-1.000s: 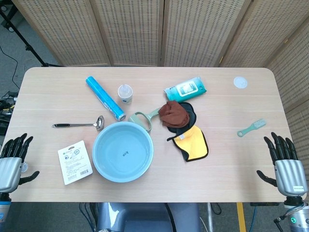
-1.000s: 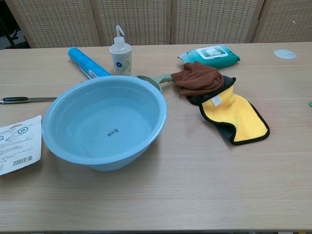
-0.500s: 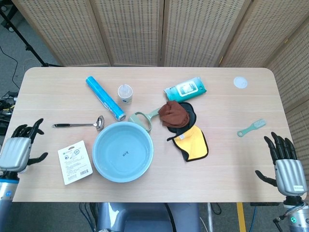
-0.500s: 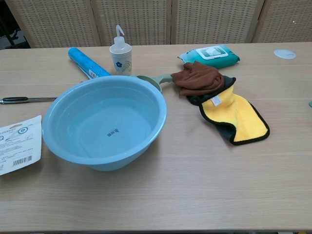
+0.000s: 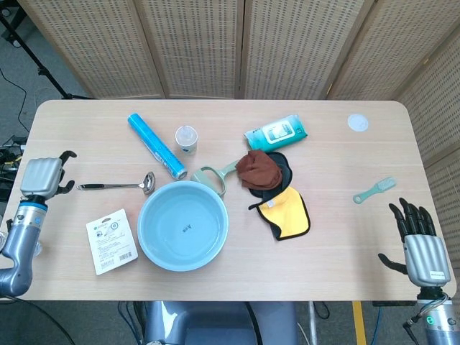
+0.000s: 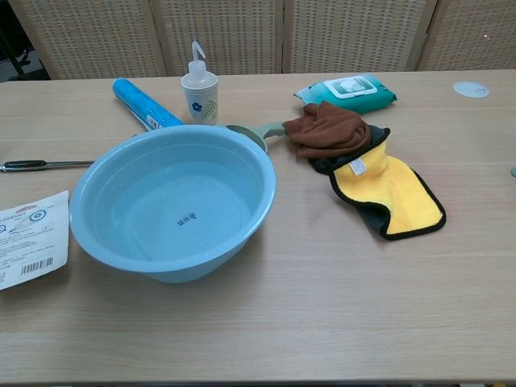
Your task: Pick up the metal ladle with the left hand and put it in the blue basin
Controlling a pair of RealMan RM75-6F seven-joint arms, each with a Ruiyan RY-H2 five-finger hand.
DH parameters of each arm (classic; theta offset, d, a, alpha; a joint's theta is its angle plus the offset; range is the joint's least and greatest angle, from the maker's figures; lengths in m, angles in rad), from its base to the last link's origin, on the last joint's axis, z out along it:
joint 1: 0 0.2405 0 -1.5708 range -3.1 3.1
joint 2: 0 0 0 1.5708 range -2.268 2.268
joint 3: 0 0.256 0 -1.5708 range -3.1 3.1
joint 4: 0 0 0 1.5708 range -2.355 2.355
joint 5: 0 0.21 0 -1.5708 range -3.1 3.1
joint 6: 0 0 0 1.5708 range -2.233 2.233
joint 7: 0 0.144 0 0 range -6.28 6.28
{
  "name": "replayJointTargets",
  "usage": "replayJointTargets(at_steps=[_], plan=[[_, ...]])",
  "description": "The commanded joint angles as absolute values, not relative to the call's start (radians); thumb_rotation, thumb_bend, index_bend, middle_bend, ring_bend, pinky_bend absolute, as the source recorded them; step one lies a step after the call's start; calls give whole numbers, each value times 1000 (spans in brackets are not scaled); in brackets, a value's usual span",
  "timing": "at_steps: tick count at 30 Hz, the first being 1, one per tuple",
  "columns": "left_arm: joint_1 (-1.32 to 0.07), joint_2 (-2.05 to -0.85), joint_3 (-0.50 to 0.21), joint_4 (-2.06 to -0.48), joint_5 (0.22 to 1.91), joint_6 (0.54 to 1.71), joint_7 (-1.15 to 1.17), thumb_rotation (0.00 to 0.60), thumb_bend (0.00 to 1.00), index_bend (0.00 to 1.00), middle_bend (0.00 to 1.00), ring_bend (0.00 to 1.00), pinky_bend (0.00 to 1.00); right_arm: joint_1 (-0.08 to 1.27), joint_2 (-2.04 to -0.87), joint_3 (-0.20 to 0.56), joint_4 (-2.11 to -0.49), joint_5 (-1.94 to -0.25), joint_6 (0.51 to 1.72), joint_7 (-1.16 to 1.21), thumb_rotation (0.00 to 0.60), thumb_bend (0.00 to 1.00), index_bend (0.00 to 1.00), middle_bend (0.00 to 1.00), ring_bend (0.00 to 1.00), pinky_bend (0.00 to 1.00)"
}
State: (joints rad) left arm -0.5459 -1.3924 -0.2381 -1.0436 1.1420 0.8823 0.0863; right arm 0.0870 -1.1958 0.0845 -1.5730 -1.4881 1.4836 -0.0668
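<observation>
The metal ladle (image 5: 118, 185) lies flat on the table, left of the blue basin (image 5: 182, 224), its black-tipped handle pointing left and its bowl toward the basin. In the chest view only the ladle handle (image 6: 36, 165) shows, behind the basin rim (image 6: 173, 201). My left hand (image 5: 44, 177) hovers at the table's left edge, just left of the handle end, fingers apart and holding nothing. My right hand (image 5: 417, 244) is off the table's front right corner, fingers spread, empty. Neither hand shows in the chest view.
A blue tube (image 5: 156, 146), a small squeeze bottle (image 5: 187, 139) and a green-handled scoop (image 5: 214, 177) sit behind the basin. A brown cloth (image 5: 258, 169) on a yellow-black cloth (image 5: 286, 212), a wipes pack (image 5: 276, 132), a white card (image 5: 111, 241), a green brush (image 5: 374, 190) and a white lid (image 5: 358, 122) also lie around.
My left hand has moved up from the front left corner to beside the ladle's handle end. The right hand shifted slightly. The objects have not moved.
</observation>
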Motion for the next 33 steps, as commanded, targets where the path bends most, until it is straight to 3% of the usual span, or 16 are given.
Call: replayJointTargets(at_steps=[1, 16, 33], plan=[[-629, -1576, -211, -761, 1096, 709, 5, 600, 318, 355, 1000, 917, 909, 93, -1203, 85, -1565, -1472, 1464, -76, 600, 0, 0, 0, 0, 0], [-665, -1748, -155, -471, 1248, 662, -290, 600, 326, 426, 1000, 917, 909, 105, -1215, 78, -1554, -1459, 1431, -81, 600, 0, 0, 0, 0, 0], [-685, -1811, -162, -378, 1266, 628, -319, 600, 351, 478, 1000, 917, 909, 105, -1204, 81, -1560, -1447, 1429, -74, 600, 0, 0, 0, 0, 0]])
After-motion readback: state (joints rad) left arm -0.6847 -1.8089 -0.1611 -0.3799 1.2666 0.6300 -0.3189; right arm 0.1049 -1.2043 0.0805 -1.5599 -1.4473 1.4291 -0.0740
